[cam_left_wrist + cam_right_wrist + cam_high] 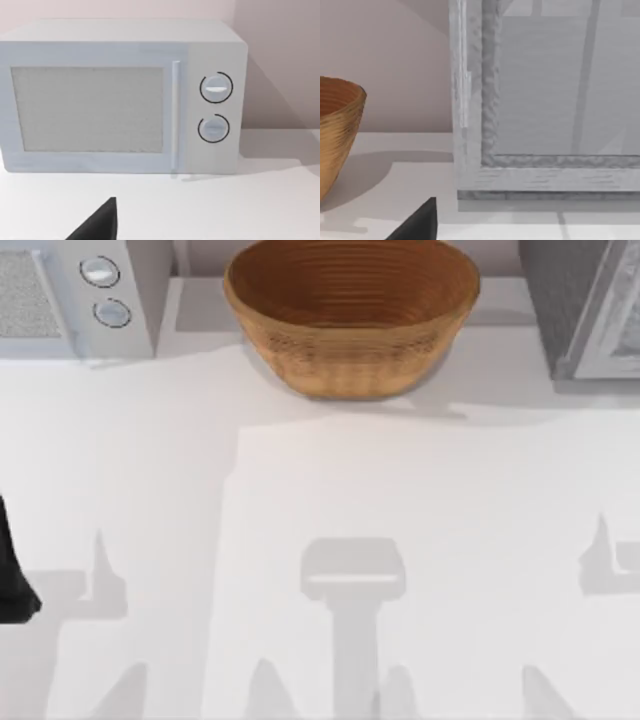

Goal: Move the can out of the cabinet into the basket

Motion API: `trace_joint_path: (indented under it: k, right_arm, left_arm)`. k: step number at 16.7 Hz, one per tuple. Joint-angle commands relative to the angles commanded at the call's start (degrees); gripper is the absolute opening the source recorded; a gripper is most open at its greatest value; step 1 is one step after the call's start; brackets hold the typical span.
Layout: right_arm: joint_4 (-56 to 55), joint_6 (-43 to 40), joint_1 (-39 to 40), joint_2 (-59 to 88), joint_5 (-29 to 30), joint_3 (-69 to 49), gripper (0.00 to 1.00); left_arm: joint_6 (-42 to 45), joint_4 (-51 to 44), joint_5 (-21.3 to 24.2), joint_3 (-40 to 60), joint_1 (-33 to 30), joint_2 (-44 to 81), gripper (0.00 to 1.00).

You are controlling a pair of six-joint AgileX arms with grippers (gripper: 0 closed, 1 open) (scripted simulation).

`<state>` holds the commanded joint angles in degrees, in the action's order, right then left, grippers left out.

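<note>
Cabinet point(575, 300) at the surface's point(400, 540) far right, grey speckled side and white-framed pale door cut off by the frame, door shut and the can hidden from sight. Basket point(352, 320), round woven tan wicker, sits at far centre; white microwave point(70, 295) with two round silver knobs stands far left. Left end effector point(12, 585) is a dark sliver at the left edge, right end effector point(420, 222) a dark tip before the cabinet; cannot tell either's finger state.

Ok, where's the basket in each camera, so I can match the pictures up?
Top view: the basket stands at the table's far edge, centre, between the microwave and the cabinet.
Left wrist view: not in it.
Right wrist view: basket beside the cabinet.
Shared landmark: the cabinet.
</note>
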<state>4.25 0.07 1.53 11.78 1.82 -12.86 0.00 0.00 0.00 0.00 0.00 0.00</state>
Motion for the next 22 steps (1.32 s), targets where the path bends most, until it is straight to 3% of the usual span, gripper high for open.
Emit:
trace_joint_path:
  k: [14,18,22]
  right_arm:
    - [15.99,0.75,7.63,53.5,7.85,-73.15,1.0]
    - [18.98,0.82,8.8,62.4,9.17,-84.66,1.0]
    - [19.67,0.83,9.05,64.27,9.45,-86.94,1.0]
  left_arm:
    - [0.0,0.0,0.0,0.0,0.0,0.0,1.0]
    - [0.0,0.0,0.0,0.0,0.0,0.0,1.0]
    - [0.0,0.0,0.0,0.0,0.0,0.0,1.0]
